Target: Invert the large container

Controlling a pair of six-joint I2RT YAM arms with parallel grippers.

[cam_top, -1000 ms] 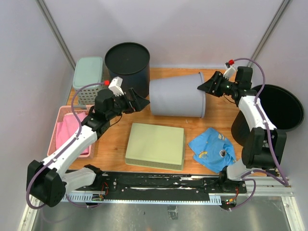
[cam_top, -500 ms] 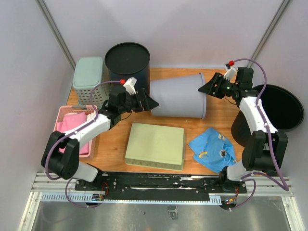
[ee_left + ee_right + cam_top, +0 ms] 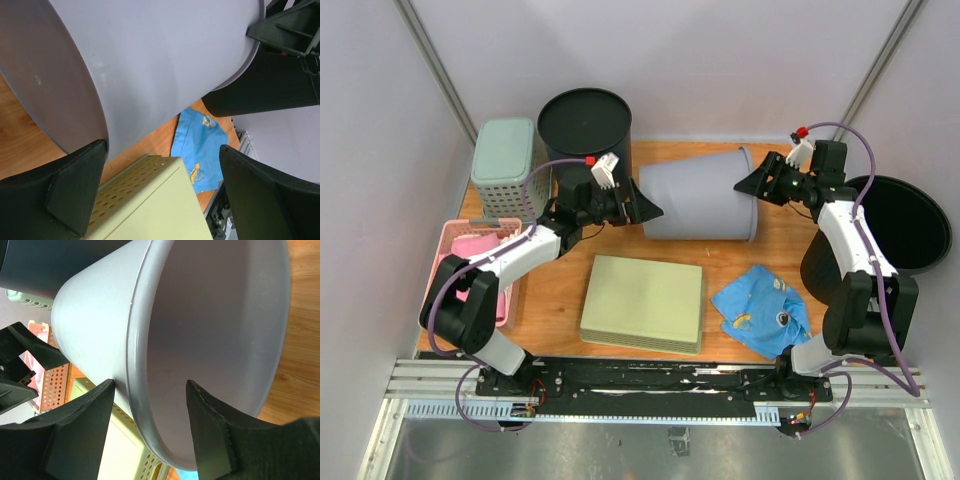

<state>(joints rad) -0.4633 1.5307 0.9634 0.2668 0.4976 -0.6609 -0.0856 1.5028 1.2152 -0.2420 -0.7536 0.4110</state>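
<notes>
Lying on its side at the back of the bench point(image 3: 558, 292), the large grey bin point(image 3: 695, 195) faces right. The right pincer point(image 3: 748, 184) straddles its rim, spread wide; the left pincer point(image 3: 648, 210) gapes against its base.

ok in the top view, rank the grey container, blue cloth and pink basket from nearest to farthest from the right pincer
From the right pincer:
1. grey container: right at the pincer, its rim between the open fingers.
2. blue cloth: toward the table's near edge, on the right side.
3. pink basket: far across, at the table's left edge.
</notes>
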